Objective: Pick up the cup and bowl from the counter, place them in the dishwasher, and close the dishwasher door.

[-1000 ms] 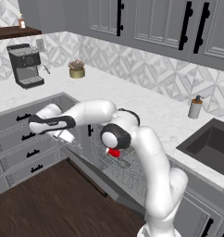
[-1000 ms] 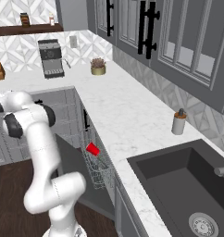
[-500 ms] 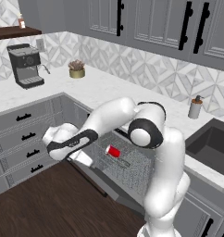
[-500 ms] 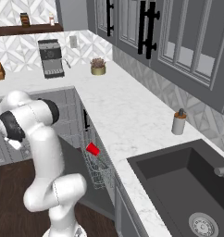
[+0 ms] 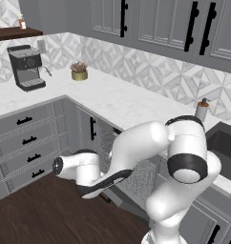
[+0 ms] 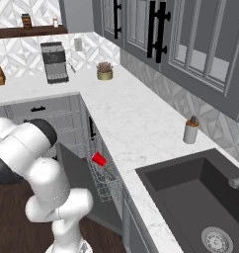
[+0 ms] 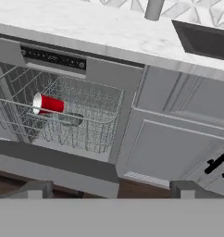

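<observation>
Swung down and toward the floor since 1 second ago, the arm now reaches low in front of the dishwasher [image 7: 63,88], where earlier it stretched level over the drawer cabinets [image 5: 26,138].

Largest to smallest:
1. Desk [image 6: 136,128]: white marble-look top running along the wall; a coffee machine [image 5: 26,66], a potted plant [image 6: 105,71] and a soap dispenser [image 6: 191,130] stand on it, well apart from each other. No cup or bowl remains on it.
2. Dishwasher: cavity open, black control strip at its top, wire rack [image 7: 86,115] drawn out.
3. Dishwasher door [image 7: 53,162]: dropped roughly level below the rack, not yet shut. In the hand view its near edge lies just above the fingertips [image 7: 37,189].
4. Gripper [image 7: 111,190]: jaws spread wide, pinching nothing, low and just outside the door edge.
5. Bowl [image 7: 67,119]: a grey shape in the rack, probably the bowl, touching or just beside the cup.
6. Cup [image 7: 49,103]: red, lying on its side in the rack.

Step in hand, as judged: closing the door. To do it well, bring the hand under the door's free edge, near its middle, then push up and inward along the hinge arc, keeping the fingers clear of the rack.
</observation>
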